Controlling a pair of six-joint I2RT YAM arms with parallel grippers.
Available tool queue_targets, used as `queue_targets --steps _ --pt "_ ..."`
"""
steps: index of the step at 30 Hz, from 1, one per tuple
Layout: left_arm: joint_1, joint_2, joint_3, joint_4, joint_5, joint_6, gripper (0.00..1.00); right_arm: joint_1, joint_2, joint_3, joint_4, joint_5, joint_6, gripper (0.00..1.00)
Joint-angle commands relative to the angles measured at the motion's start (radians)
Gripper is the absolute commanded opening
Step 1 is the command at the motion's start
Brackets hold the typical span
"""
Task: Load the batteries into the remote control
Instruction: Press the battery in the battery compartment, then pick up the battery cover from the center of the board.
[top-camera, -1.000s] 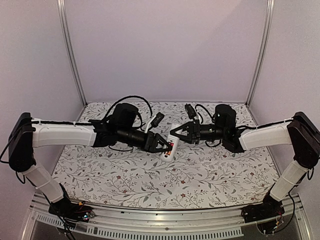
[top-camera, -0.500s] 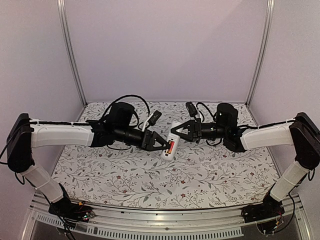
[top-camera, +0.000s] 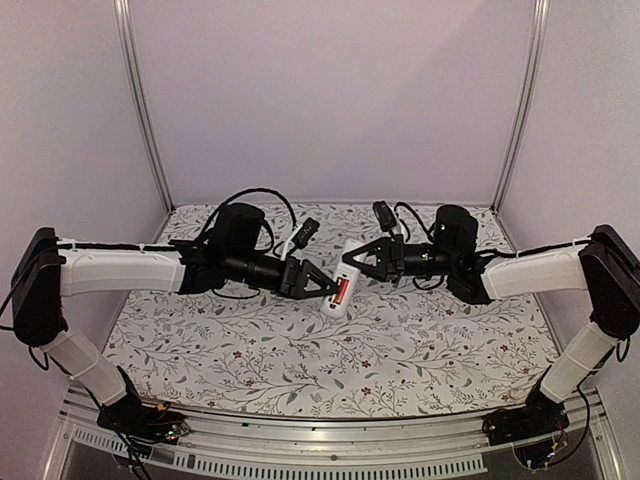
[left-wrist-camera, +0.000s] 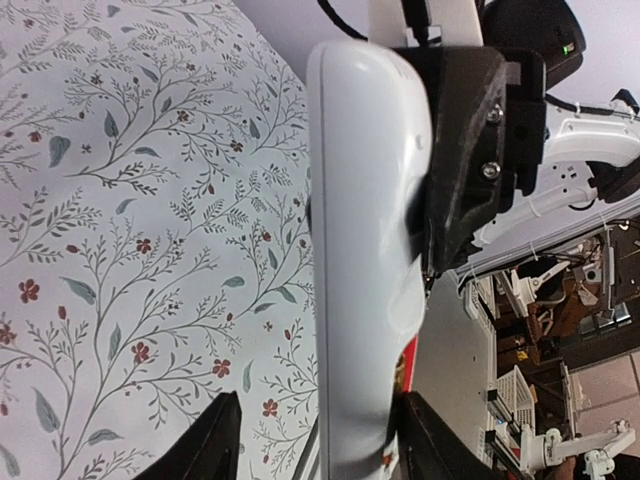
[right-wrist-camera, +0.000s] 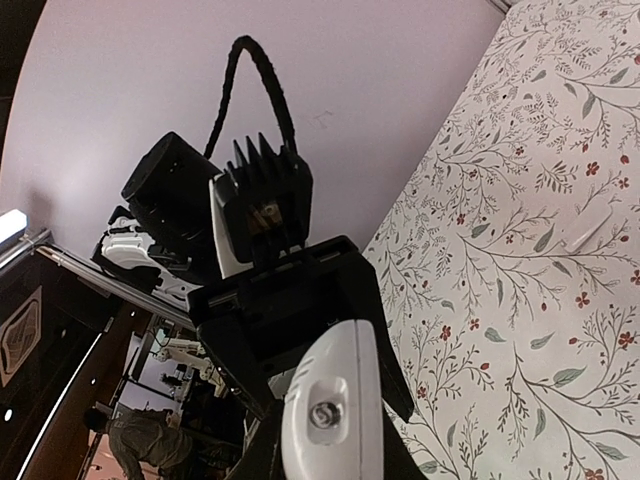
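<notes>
Flowered table (top-camera: 250, 370) beneath; left gripper (top-camera: 330, 290) at 9 o'clock, jaws parted astride remote control (top-camera: 336, 306) (red battery (top-camera: 341, 292) inside); right gripper (top-camera: 350, 260) clamps its top; axis 1-to-7 o'clock.

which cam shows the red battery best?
Top external: the red battery sits in the remote control in plain sight. Left wrist shows only a red sliver past the remote's edge; right wrist shows none.

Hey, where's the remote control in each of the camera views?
Top external: the remote control at the centre, tilted.
Left wrist: the remote control fills the middle, upright.
Right wrist: the remote control at bottom centre, end-on.
Shared landmark: the floral tablecloth.
</notes>
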Motion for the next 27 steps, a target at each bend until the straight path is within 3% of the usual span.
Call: queue_targets --steps 1,7,11,17,27 --pt "0.049 -0.020 -0.016 -0.095 -0.072 0.040 0.55 -0.023 -0.074 -0.003 0.008 -0.064 -0.013 0.00" --pt "0.042 -0.053 0.035 -0.171 -0.061 0.115 0.71 -0.066 -0.068 -0.009 -0.080 -0.014 -0.055 0.00" --pt "0.076 -0.085 0.058 -0.295 -0.271 0.187 0.74 -0.127 -0.076 -0.033 -0.125 0.016 -0.065 0.00" --pt "0.127 0.010 0.146 -0.541 -0.607 0.213 0.70 -0.166 -0.096 -0.051 -0.217 0.058 -0.131 0.00" --pt "0.141 0.271 0.296 -0.663 -0.702 0.237 0.55 -0.168 -0.085 -0.052 -0.280 0.091 -0.163 0.00"
